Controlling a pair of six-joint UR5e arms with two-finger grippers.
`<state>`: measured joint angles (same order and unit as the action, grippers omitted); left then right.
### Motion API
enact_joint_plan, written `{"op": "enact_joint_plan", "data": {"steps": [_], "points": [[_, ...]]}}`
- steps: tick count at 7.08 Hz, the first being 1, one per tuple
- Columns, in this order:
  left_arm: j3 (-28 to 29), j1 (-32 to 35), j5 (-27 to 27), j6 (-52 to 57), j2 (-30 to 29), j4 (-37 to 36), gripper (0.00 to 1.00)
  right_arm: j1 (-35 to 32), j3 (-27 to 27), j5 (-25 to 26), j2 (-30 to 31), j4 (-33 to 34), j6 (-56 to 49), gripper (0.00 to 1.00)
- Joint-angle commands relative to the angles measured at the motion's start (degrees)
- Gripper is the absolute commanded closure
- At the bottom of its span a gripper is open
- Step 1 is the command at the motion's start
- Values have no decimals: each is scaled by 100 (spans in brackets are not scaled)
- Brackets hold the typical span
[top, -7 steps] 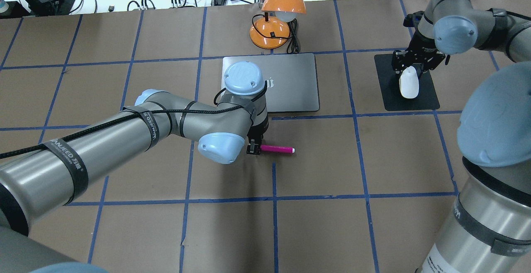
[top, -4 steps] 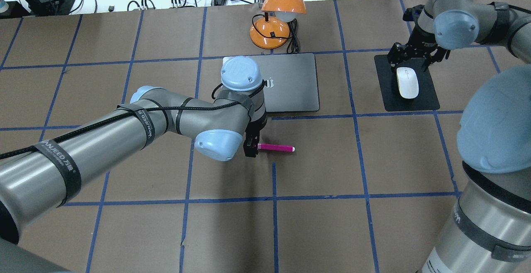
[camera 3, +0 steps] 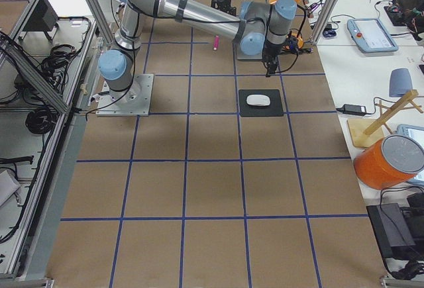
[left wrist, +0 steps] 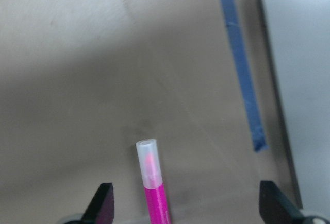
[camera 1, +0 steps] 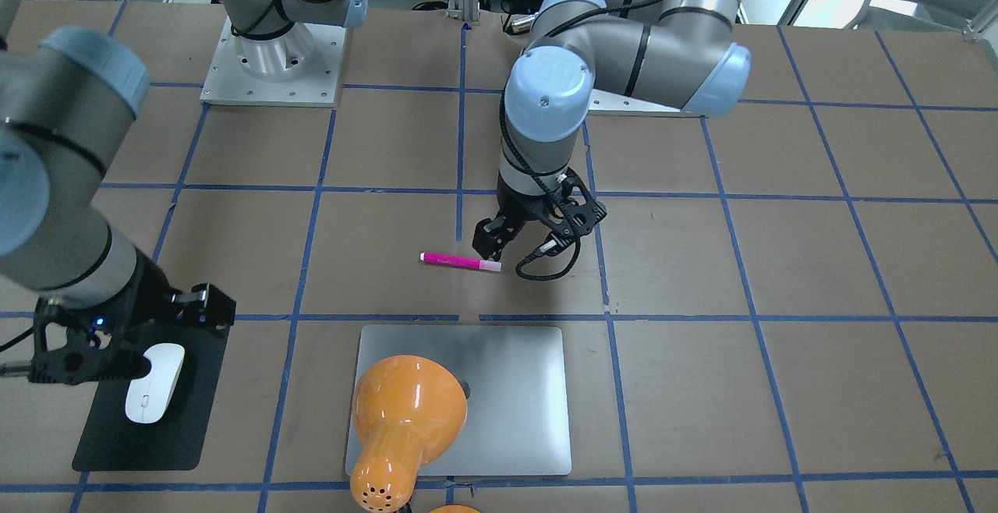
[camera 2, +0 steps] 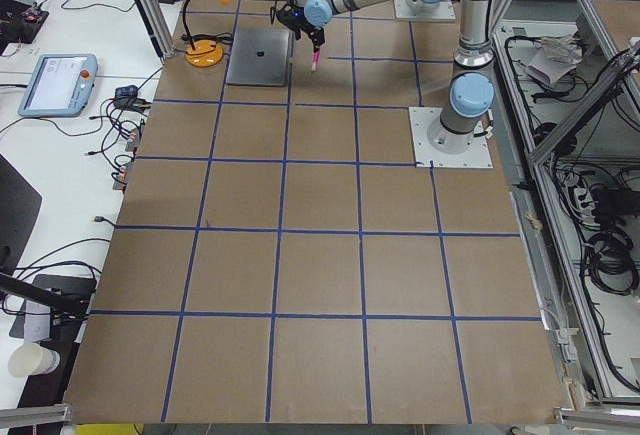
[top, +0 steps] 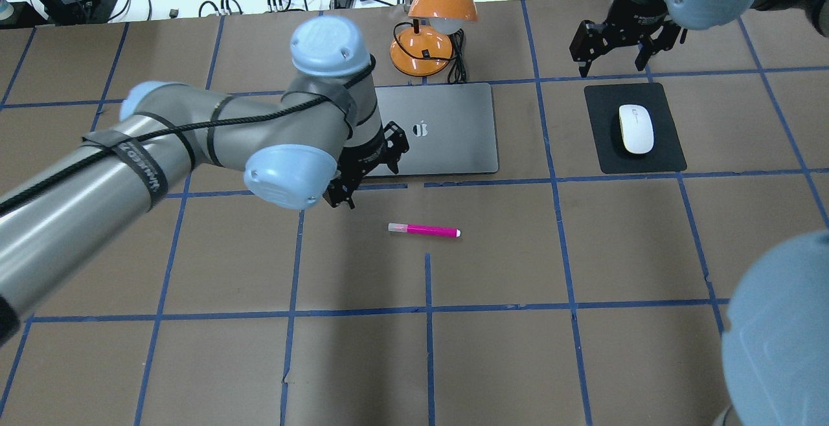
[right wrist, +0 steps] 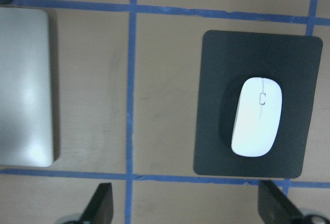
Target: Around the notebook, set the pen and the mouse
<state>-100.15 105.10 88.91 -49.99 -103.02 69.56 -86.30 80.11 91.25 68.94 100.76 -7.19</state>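
The magenta pen (top: pixel 424 230) lies flat on the brown table, in front of the silver notebook (top: pixel 447 128). My left gripper (top: pixel 368 177) hangs open above the table, just off the pen's pale cap end. In the left wrist view the pen (left wrist: pixel 151 177) points up between the spread fingertips, untouched. The white mouse (top: pixel 636 128) rests on the black mat (top: pixel 667 154), to the right of the notebook. My right gripper (top: pixel 612 63) is open, raised beyond the mat's far edge. From the right wrist, the mouse (right wrist: pixel 258 117) and the notebook (right wrist: pixel 23 80) show far below.
An orange desk lamp (top: pixel 431 31) stands just behind the notebook, with its cord beside it. In the front-facing view the lamp's shade (camera 1: pixel 405 412) covers part of the notebook (camera 1: pixel 514 388). Blue tape lines grid the brown table.
The left gripper let go of the pen's end and drew back up and to the left. The right gripper set the mouse down on the mat, opened, and rose away toward the far edge.
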Motion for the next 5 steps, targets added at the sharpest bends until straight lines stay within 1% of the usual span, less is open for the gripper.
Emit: {"op": "enact_joint_plan", "data": {"steps": [1,2,3,4,5], "points": [[363,-777,-14,2667,850,1029,0,-501,92,-1,749,-763,675,0],[451,-1007,21,3879,1237,1337,3,-502,180,85,1074,-768,675,0],[565,-1088,22,4483,1510,1514,1,-459,224,95,1104,-855,641,0],[679,-1462,4,5090,1557,1812,0,-467,286,43,1104,-848,666,0],[794,-1710,-31,5122,1574,2033,0,-467,278,-10,1113,-813,667,0]]}}
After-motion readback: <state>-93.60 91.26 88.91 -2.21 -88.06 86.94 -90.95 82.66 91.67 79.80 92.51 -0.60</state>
